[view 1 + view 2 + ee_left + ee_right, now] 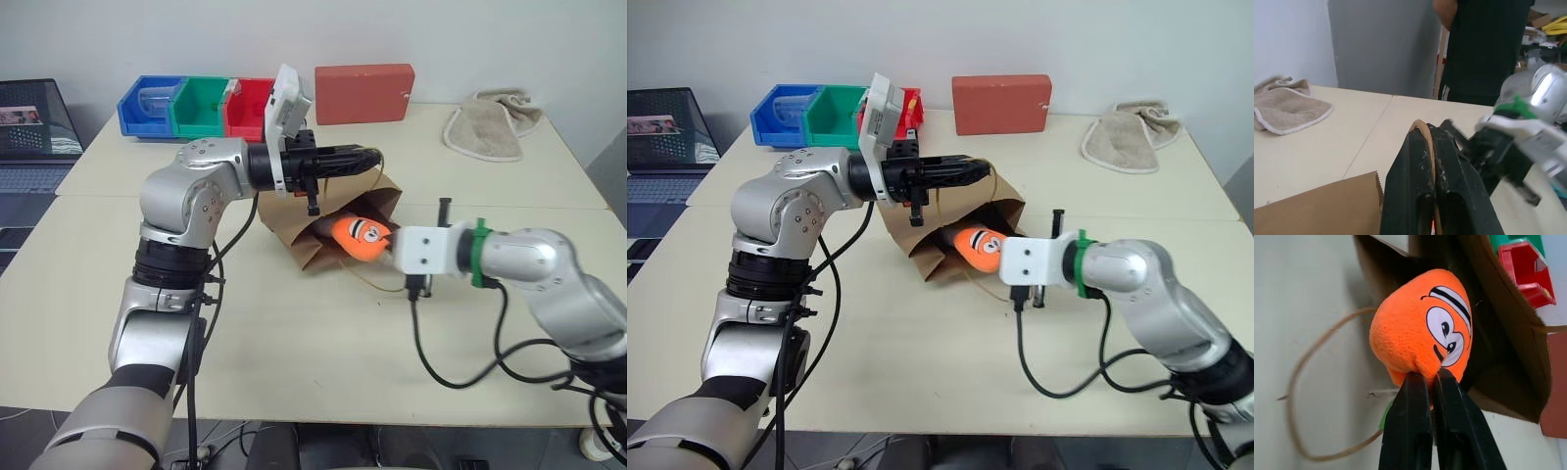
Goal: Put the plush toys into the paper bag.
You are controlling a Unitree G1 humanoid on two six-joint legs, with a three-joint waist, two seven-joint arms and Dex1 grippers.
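Observation:
The brown paper bag (292, 231) lies on its side mid-table with its mouth facing my right arm. My left gripper (1431, 131) is shut on the bag's upper twine handle (1421, 128) and holds the top edge of the mouth up. An orange carrot plush toy (361, 235) with a cartoon face sits right at the bag's mouth. My right gripper (1432, 378) is shut on the toy's lower end, where a bit of green shows. The bag's inside behind the carrot is dark.
The bag's second twine handle (1300, 396) loops loose on the table in front of the mouth. At the back stand a red box (364, 93), a beige towel (493, 124) and blue, green and red bins (201, 106). A laptop (34, 132) sits far left. A person (1484, 49) stands beyond the table.

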